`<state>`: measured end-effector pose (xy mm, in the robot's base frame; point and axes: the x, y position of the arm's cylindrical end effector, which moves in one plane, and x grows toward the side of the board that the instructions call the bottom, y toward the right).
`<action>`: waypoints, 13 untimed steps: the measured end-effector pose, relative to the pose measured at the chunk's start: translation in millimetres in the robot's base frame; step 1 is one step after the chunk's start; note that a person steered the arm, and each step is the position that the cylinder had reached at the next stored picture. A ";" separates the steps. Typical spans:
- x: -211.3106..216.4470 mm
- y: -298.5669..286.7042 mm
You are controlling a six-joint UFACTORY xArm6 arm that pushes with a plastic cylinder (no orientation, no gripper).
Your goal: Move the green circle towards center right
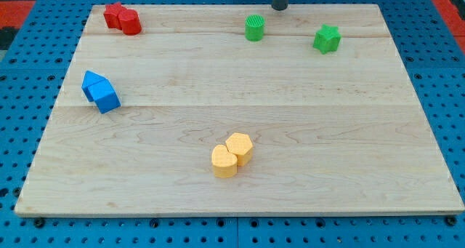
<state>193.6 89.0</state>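
Note:
The green circle (254, 28) is a small green cylinder near the view's top, right of centre on the wooden board (305, 132). A green star block (327, 38) sits to its right. My tip (280, 7) is a dark rod end at the board's top edge, just above and to the right of the green circle, apart from it.
Two red blocks (121, 18) touch each other at the top left. Two blue blocks (100, 91) sit together at the left. A yellow hexagonal block and a yellow heart block sit together at the bottom centre. A blue pegboard (450, 73) surrounds the board.

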 end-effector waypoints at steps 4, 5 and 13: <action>-2.0 -2.8; -1.7 -3.5; -1.1 -72.7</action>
<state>192.5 16.4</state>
